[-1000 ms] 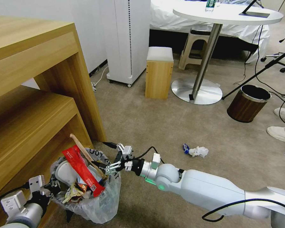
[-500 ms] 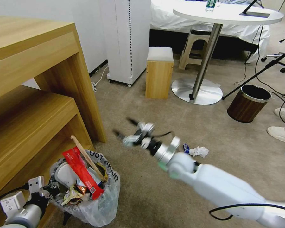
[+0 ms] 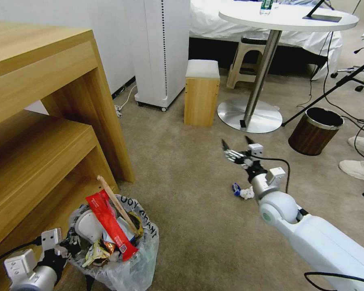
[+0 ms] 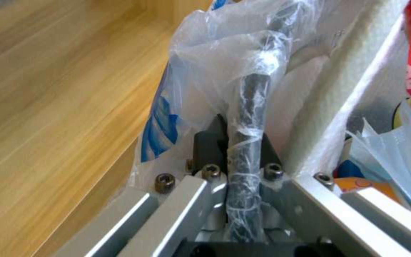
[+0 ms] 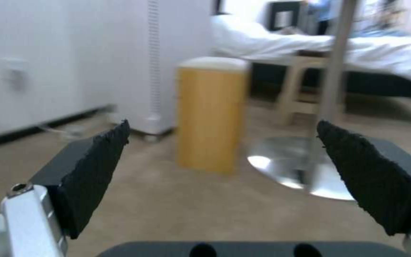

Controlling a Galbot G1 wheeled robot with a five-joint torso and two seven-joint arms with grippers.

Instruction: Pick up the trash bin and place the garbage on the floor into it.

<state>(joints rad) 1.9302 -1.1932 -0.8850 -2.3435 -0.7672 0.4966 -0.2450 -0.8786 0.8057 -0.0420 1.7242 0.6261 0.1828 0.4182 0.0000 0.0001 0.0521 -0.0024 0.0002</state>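
The trash bin (image 3: 121,262), a small dark bin lined with a crinkled clear bag, hangs by the shelf unit, stuffed with a red wrapper (image 3: 109,226), a wooden stick (image 3: 114,202) and a white slipper (image 3: 86,226). My left gripper (image 3: 66,247) is shut on its rim; in the left wrist view the bag-wrapped rim (image 4: 253,89) runs between the jaws of the left gripper (image 4: 239,146). Garbage lies on the beige floor (image 3: 182,161): a white tissue (image 3: 247,193) beside a small blue piece (image 3: 235,188). My right gripper (image 3: 235,146) hovers open over the carpet just beyond them, seen wide apart and holding nothing (image 5: 222,171).
A wooden shelf unit (image 3: 40,121) fills the left. Ahead stand a white tower appliance (image 3: 161,52), a small wooden stool (image 3: 201,95) and a round table's metal base (image 3: 250,116). A brown wood-grain bin (image 3: 314,131), tripod legs and a person's white shoes (image 3: 358,167) are at the right.
My right gripper has left the bin's rim, swung forward and to the right, and now points out over the carpet past the tissue. The bin stays in my left gripper.
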